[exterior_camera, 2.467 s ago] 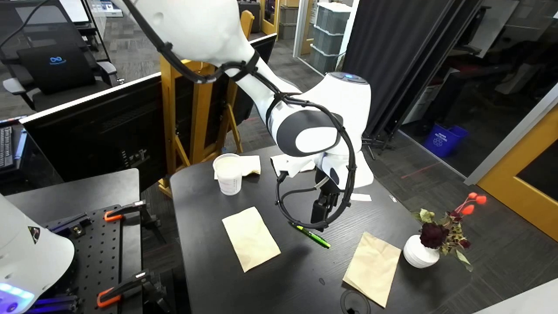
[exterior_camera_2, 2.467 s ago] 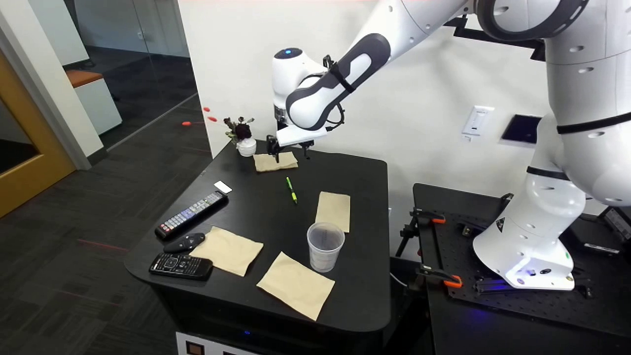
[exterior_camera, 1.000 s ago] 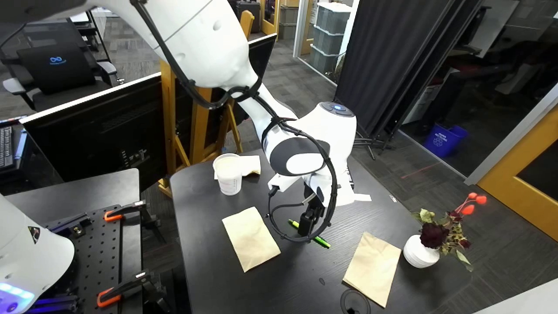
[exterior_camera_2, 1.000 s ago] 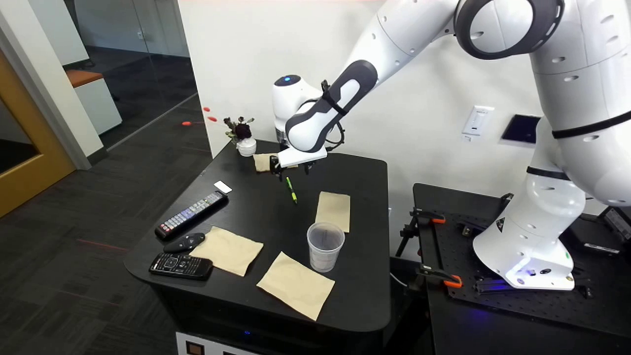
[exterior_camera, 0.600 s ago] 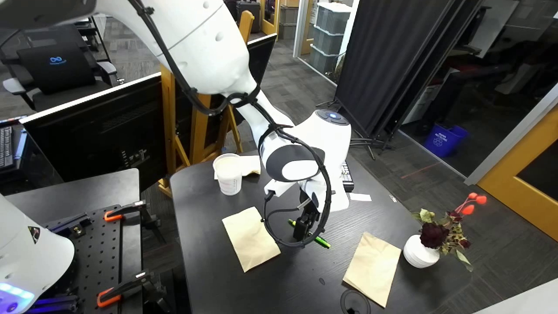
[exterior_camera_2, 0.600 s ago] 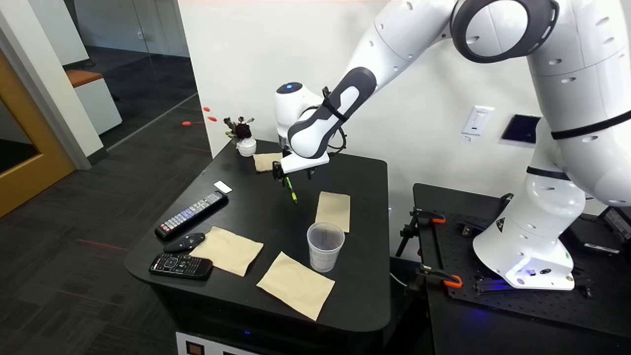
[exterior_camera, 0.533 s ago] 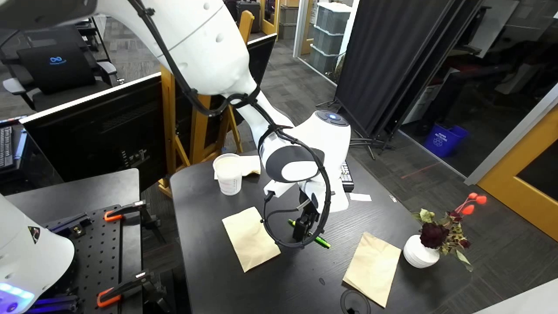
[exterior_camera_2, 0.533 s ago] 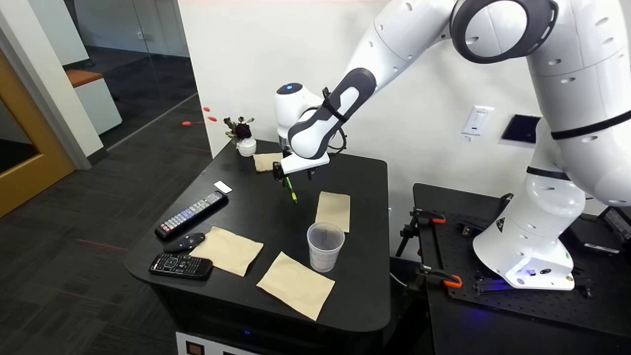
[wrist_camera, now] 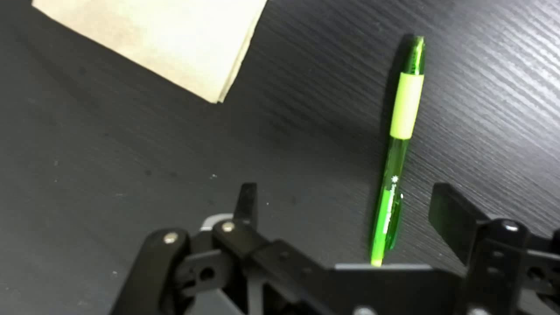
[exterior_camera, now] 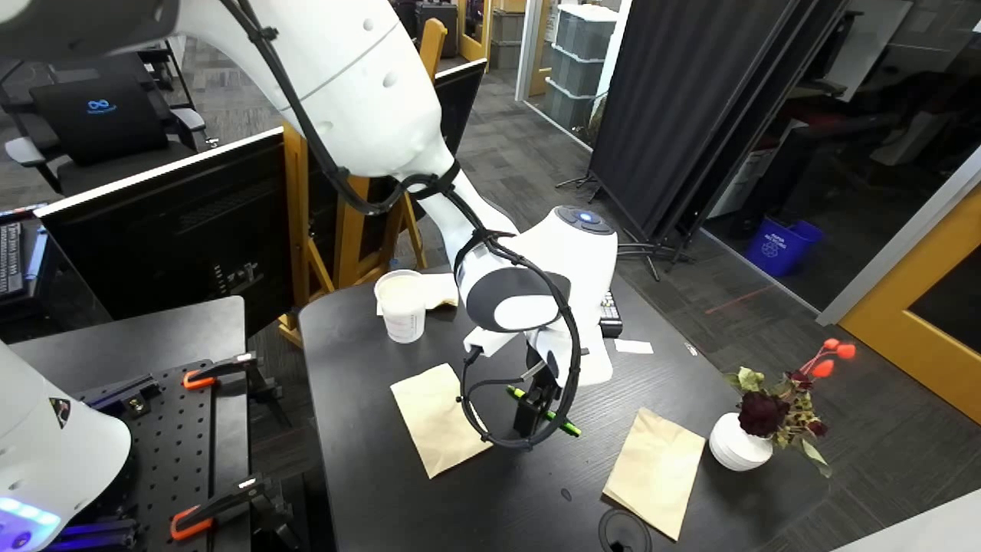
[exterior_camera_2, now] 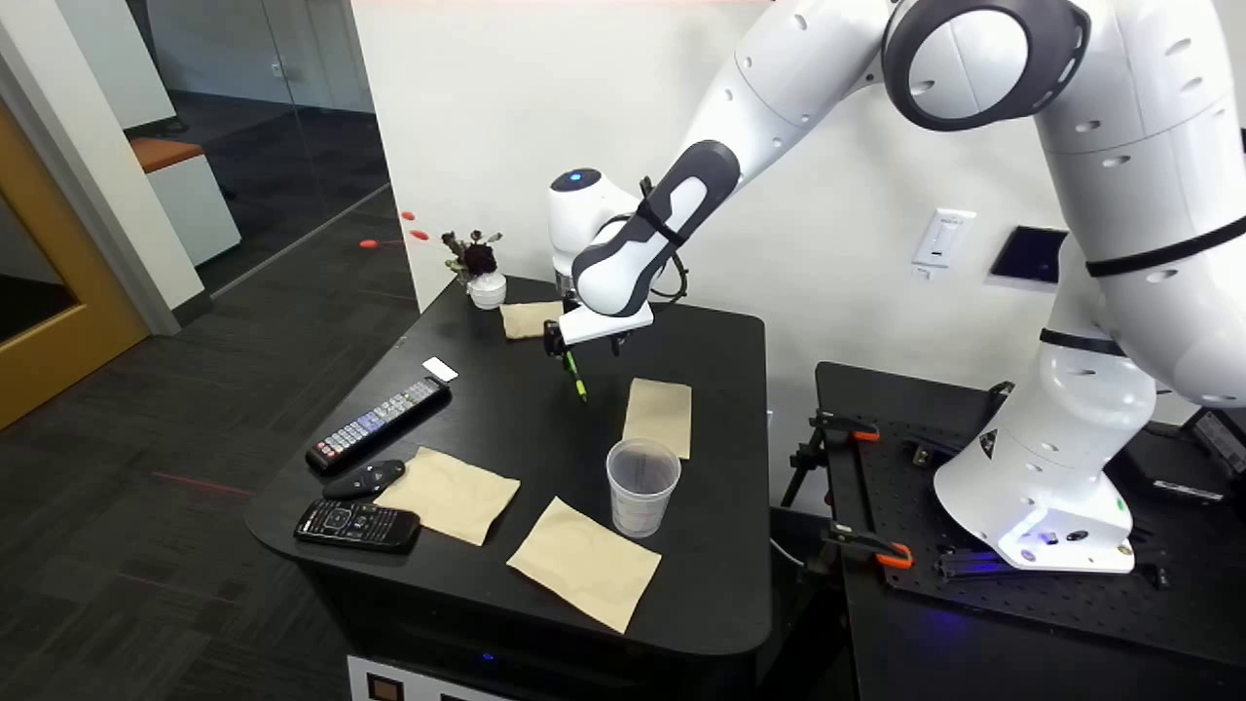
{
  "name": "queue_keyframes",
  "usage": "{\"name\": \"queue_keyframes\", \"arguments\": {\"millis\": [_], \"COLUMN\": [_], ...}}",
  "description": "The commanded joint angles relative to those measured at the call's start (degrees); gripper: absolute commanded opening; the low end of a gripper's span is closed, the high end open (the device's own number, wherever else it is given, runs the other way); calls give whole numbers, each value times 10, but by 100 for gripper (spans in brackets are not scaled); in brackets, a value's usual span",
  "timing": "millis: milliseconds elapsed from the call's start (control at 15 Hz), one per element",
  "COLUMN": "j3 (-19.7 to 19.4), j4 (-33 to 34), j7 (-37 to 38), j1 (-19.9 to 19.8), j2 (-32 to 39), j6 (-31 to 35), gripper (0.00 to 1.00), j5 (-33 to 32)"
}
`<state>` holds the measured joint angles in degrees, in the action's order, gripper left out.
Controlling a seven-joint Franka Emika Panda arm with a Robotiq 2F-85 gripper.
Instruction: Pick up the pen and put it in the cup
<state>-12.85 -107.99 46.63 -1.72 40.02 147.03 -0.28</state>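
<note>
The jaws, parted and empty, had come down nearer the pen [wrist_camera: 397,153], which lay on the tabletop [exterior_camera_2: 720,574], and flanked it in the wrist view, the cup [exterior_camera_2: 642,495] standing well apart from it, so grasping appeared due next.

**Glare upper right, gloom on the left**

So the wrist view's got streaky glare on the worktop [wrist_camera: 503,74] at upper right, while the left side goes pretty dark. The paper [wrist_camera: 166,39] at upper left is nearly blown out, and the pen [wrist_camera: 406,105] throws a soft shadow to its left. Up close, the claw [wrist_camera: 350,210] looks a bit soft. In both exterior views the white arm [exterior_camera: 414,138] is really bright, with a bluish-purple glow at the base [exterior_camera_2: 1046,482]. Past the curtain [exterior_camera: 682,100], upper right, it's super dim.
</note>
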Motion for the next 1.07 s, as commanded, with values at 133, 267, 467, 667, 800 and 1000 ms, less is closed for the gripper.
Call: {"name": "queue_keyframes", "arguments": {"millis": [133, 267, 467, 667, 800, 1000], "j3": [-15, -16, -16, -15, -15, -14], "j4": [-3, -1, 3, 7, 10, 15], "j7": [0, 0, 1, 2, 3, 4], "j1": [5, 5, 6, 5, 5, 5], "j2": [5, 7, 9, 12, 15, 22], "j6": [18, 18, 18, 20, 23, 26], "gripper": [100, 100, 100, 100, 100, 100], "j5": [14, 14, 15, 17, 20, 29]}}
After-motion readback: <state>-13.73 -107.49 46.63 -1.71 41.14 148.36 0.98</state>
